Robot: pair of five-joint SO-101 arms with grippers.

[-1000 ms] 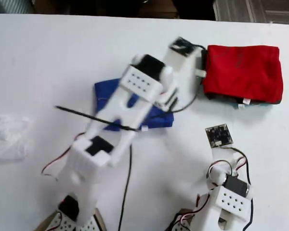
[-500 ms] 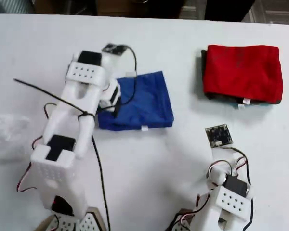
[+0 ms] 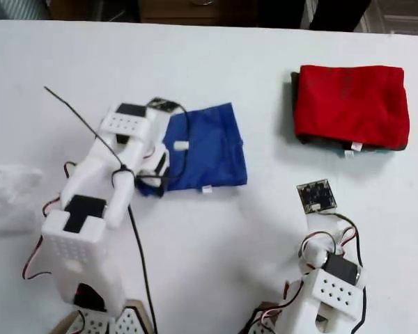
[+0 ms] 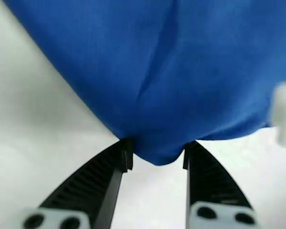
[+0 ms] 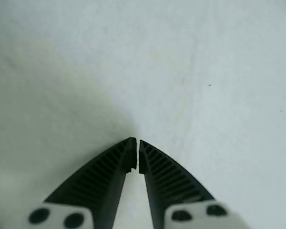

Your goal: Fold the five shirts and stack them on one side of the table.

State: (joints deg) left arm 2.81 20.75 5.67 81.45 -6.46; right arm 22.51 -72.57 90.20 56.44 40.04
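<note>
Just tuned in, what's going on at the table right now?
The left gripper is at the near left corner of the blue shirt, fingers apart with the cloth's edge between them. That shirt lies folded mid-table, apart from the stack on the right, which has the red shirt on top. The right gripper is shut over bare table, holding nothing.

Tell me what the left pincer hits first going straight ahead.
The blue shirt: its edge sits between the tips of the left pincer, so it would likely press into cloth at once.
</note>
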